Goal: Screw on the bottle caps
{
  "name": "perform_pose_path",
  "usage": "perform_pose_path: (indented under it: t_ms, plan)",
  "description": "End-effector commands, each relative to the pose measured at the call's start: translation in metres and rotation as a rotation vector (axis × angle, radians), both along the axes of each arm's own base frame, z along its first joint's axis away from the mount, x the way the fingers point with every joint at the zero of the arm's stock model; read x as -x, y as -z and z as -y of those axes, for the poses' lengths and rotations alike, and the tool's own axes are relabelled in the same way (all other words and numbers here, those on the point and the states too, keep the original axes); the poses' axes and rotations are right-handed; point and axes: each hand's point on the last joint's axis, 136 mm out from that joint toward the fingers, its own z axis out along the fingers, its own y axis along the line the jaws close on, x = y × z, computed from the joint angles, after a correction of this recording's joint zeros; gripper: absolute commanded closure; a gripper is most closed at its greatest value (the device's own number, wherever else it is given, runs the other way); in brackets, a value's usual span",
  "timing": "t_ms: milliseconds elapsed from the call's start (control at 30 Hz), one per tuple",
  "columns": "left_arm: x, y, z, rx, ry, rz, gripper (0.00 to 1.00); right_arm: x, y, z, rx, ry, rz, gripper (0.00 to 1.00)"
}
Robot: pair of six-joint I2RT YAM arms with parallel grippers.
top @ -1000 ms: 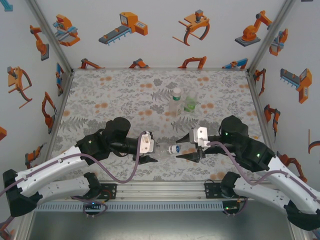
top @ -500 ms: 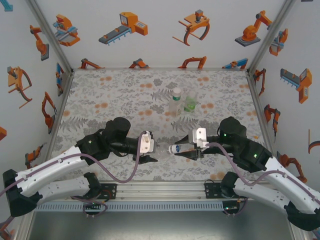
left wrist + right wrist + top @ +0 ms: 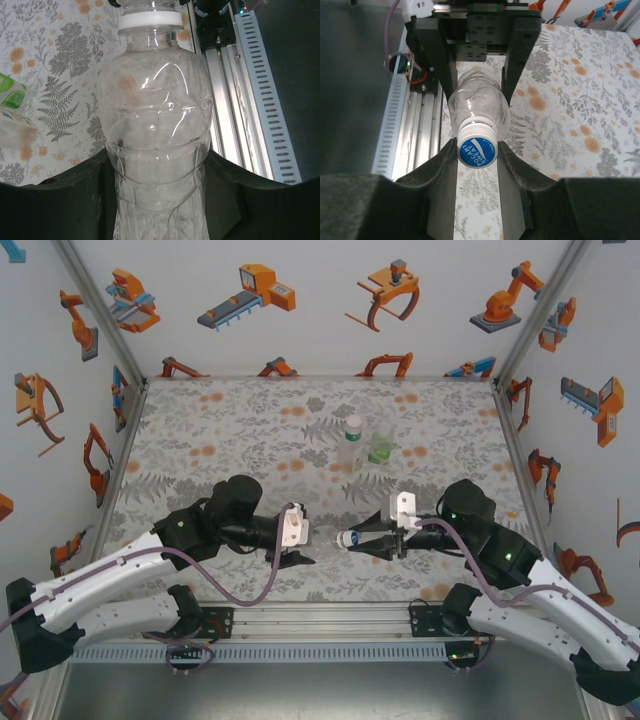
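Observation:
My left gripper [image 3: 298, 546] is shut on the body of a clear bottle [image 3: 325, 537], held lying sideways above the table with its neck pointing right. In the left wrist view the bottle [image 3: 155, 125] sits squeezed between the dark fingers [image 3: 75, 200]. A white bottle cap with a blue printed top [image 3: 477, 150] sits on the bottle's mouth. My right gripper [image 3: 477, 156] is shut on that cap [image 3: 343, 539], one finger touching each side. Two more bottles stand at mid-table: a clear one with a white cap [image 3: 351, 443] and a green-tinted one [image 3: 381, 445].
The aluminium rail [image 3: 320, 620] with both arm bases runs along the near edge, just below the held bottle. Patterned walls enclose the floral table [image 3: 220, 430] on three sides. A green-labelled bottle [image 3: 11, 97] shows at the left edge of the left wrist view.
My right gripper's jaws have narrowed onto the cap and its wrist has shifted slightly. The left gripper and the bottle have stayed put.

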Motion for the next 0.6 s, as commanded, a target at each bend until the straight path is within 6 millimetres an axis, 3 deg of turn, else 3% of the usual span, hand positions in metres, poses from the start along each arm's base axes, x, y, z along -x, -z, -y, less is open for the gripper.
perform_pose_path:
  t_ms: [0, 167, 267, 333, 467, 567]
  plan:
    - [-0.005, -0.017, 0.002, 0.039, -0.031, 0.024, 1.00, -0.018, -0.011, -0.002, -0.095, 0.121, -0.200, 0.91]
    - [-0.013, -0.015, 0.003, 0.048, -0.073, 0.048, 1.00, -0.054, 0.007, -0.003, -0.147, 0.351, -0.622, 1.00]
    - [-0.020, -0.015, 0.003, 0.046, -0.101, 0.068, 1.00, -0.073, 0.026, 0.000, -0.165, 0.508, -0.908, 1.00]
    - [-0.025, -0.013, 0.004, 0.042, -0.130, 0.082, 1.00, -0.085, 0.047, 0.013, -0.144, 0.685, -1.086, 1.00]
    - [-0.031, -0.013, 0.003, 0.054, -0.159, 0.106, 1.00, -0.090, 0.066, 0.024, -0.158, 0.842, -1.316, 1.00]
    - [-0.031, -0.014, 0.004, 0.067, -0.160, 0.112, 1.00, -0.090, 0.073, 0.021, -0.185, 0.856, -1.414, 0.94]
